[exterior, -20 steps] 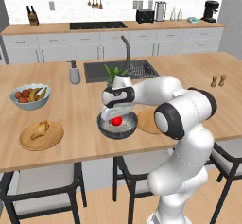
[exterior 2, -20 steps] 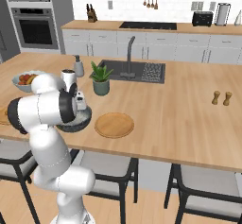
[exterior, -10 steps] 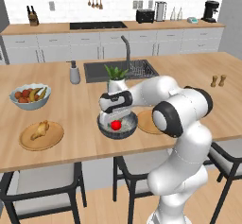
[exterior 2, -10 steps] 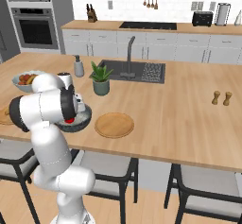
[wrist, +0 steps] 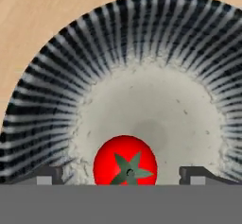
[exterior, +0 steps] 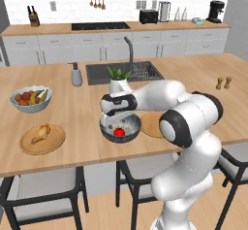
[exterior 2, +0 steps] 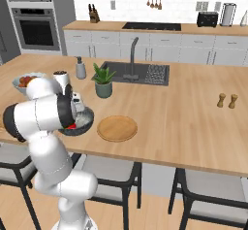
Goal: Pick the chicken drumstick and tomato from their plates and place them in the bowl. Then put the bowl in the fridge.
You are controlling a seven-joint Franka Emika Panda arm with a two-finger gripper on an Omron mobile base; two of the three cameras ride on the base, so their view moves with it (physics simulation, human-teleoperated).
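Note:
The red tomato [wrist: 125, 164] lies loose on the pale floor of the dark ribbed bowl [wrist: 71, 76], stem up. My gripper [wrist: 123, 176] hangs just above it, open, with a fingertip [wrist: 47, 175] well clear on each side. From the left base view the gripper [exterior: 119, 121] points down into the bowl [exterior: 104, 127] with the tomato [exterior: 119, 132] under it. The chicken drumstick [exterior: 41, 133] rests on the left wooden plate [exterior: 26, 146]. A bare plate [exterior: 152, 124] sits right of the bowl. In the right base view my arm covers part of the bowl [exterior 2: 82, 122]. The fridge is out of view.
A pale blue fruit bowl [exterior: 30, 99] stands at the far left of the island, with a soap dispenser [exterior: 76, 74], a potted plant [exterior: 117, 81] and the sink [exterior: 140, 71] behind the bowl. Salt and pepper shakers [exterior: 223, 83] stand far right. Stools line the near edge.
The fingers have spread apart and the tomato has dropped from between them onto the bowl's floor. The arm has barely moved.

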